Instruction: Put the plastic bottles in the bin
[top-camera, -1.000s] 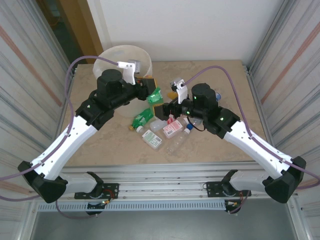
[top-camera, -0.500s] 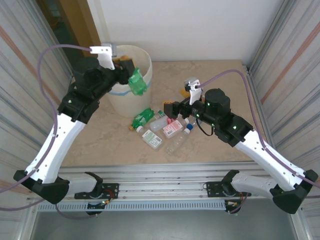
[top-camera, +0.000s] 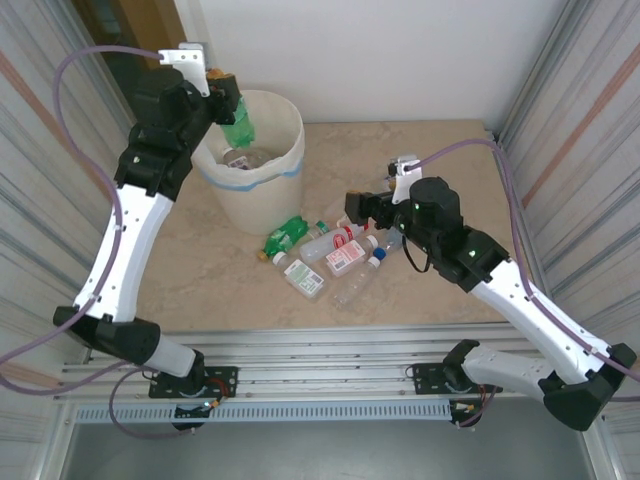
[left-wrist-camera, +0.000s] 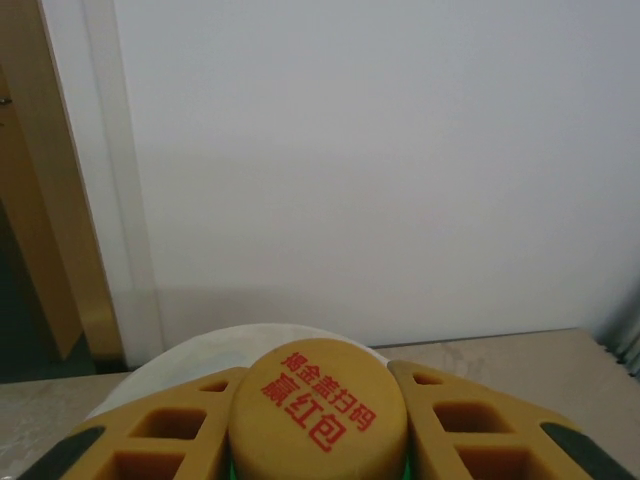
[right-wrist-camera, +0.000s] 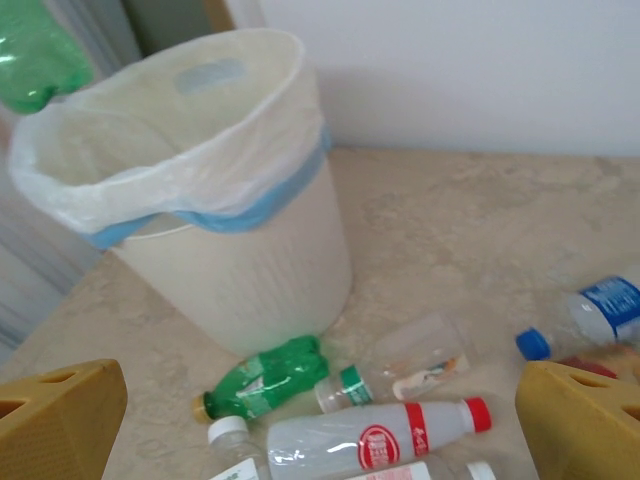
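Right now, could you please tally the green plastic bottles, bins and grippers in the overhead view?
Green plastic bottles: 2 (held green bottle above the bin, lying green bottle)
Bins: 1 (bin)
Grippers: 2 (left gripper, right gripper)
Total: 5

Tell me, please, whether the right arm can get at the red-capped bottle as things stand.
Probably yes: the right end effector is open and hovers near the red-capped bottle, which lies uncovered, with nothing between them.
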